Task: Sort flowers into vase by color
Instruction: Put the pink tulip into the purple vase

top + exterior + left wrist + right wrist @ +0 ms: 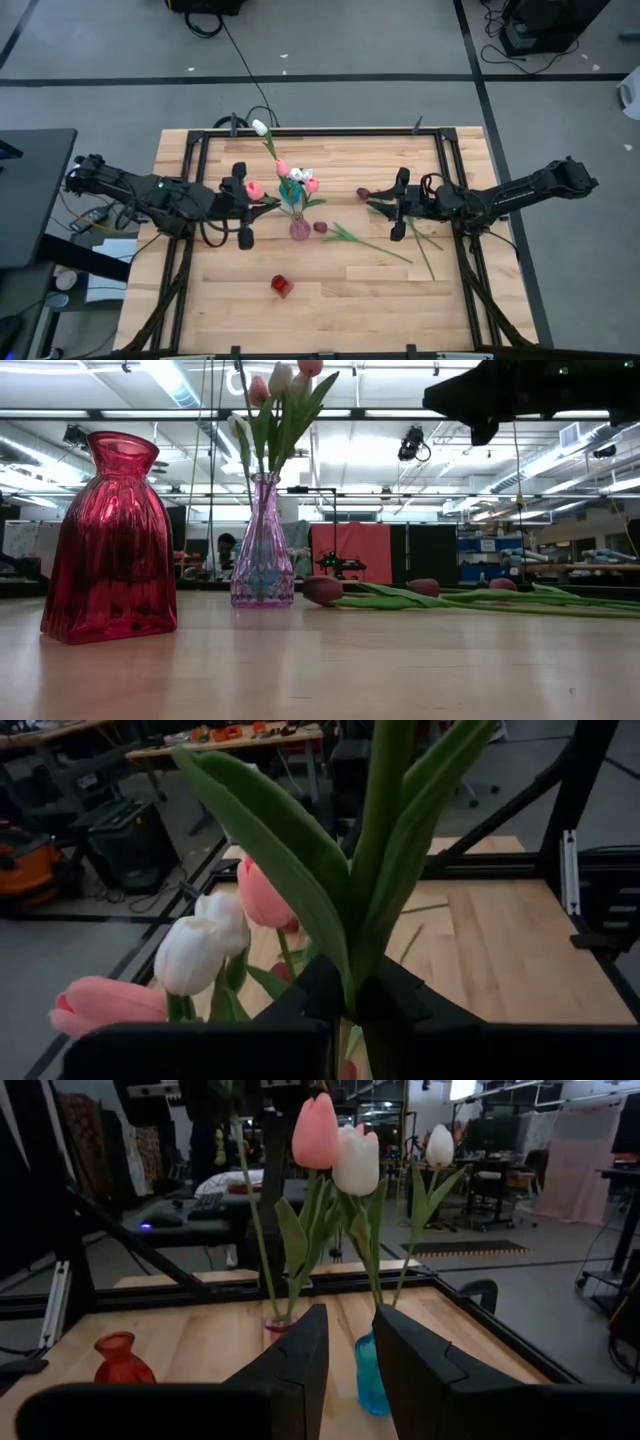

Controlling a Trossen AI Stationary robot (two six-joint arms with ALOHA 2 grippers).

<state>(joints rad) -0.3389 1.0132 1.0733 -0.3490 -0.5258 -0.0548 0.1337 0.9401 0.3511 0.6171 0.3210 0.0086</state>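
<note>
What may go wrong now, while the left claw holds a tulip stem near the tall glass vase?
1. The left claw, shut on the leafy green tulip stem, may push the narrow pale purple glass vase over.
2. Its broad leaves may snag the pink and white tulips already inside.

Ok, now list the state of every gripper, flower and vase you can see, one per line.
left gripper, shut on a tulip stem
held tulip, upright in the left gripper
right gripper, open, holding nothing
vased tulips, standing upright, pink and white
red vase, upright, no flowers in it
maroon tulips, lying flat on the table
</note>
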